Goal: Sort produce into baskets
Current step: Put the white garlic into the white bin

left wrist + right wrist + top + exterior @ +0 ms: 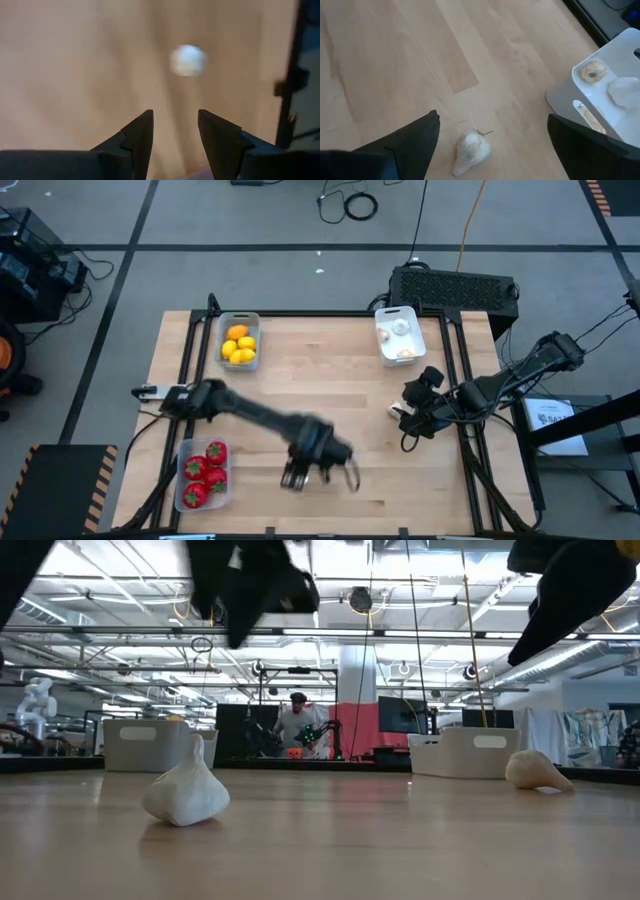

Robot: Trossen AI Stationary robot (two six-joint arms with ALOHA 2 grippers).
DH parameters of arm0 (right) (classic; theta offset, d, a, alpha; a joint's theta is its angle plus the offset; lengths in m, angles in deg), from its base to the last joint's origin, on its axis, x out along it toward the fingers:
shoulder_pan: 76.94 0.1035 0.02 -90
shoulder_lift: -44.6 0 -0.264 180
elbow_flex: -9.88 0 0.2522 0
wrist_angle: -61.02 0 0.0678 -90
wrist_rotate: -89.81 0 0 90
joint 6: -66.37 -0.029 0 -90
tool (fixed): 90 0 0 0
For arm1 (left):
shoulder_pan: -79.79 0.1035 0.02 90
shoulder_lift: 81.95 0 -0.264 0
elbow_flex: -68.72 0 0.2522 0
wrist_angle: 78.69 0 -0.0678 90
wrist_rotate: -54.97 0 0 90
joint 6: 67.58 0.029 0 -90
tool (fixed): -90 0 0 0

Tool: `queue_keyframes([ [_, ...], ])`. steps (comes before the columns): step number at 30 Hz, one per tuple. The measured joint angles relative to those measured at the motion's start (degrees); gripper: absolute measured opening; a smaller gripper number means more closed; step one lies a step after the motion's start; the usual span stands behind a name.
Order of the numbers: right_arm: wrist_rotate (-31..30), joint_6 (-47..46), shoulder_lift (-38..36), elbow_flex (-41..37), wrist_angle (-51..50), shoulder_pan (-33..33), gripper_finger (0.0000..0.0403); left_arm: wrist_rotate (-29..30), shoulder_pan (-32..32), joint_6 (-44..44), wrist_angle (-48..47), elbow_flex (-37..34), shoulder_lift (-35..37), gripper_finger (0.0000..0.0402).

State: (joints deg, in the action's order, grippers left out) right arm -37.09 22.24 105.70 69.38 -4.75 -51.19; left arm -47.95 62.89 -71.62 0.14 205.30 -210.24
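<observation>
on the pale wooden tabletop (300, 390), sorting looks close to finished: the grey rectangular tray (239, 340) at the far left corner holds the yellow-orange lemon-like pieces (240, 345), the clear plastic tray (203, 474) at the near left corner holds the glossy red pieces (204, 473), and the white rectangular tray (398, 336) at the far right holds several whitish garlic-like bulbs (401, 328). what seems left is two loose garlic bulbs out on the wood. one loose bulb (470, 151) lies just beside the white tray, on its near side, directly under the right end effector (492, 140), whose fingers are spread wide and empty on either side of it, not touching. the other loose bulb (188, 60) lies further toward the middle of the tabletop, ahead of the left end effector (175, 135), which hangs above the wood partly parted and holds nothing. nothing lies between either bulb and the white tray. beyond the tabletop's far edge sits a black box (455, 285) with cables, near the white tray.
</observation>
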Motion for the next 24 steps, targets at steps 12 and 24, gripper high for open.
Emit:
queue_keyframes([
  [12,-0.5,1.7,0.0,0.0,3.2,0.6,0.0357,19.5,-16.1,3.3,14.1,-3.4,-0.2,0.0164],
  [24,-0.5,4.5,0.0,0.0,7.0,0.6,0.0357,19.1,-13.4,2.9,17.7,-11.2,-0.2,0.0164],
])
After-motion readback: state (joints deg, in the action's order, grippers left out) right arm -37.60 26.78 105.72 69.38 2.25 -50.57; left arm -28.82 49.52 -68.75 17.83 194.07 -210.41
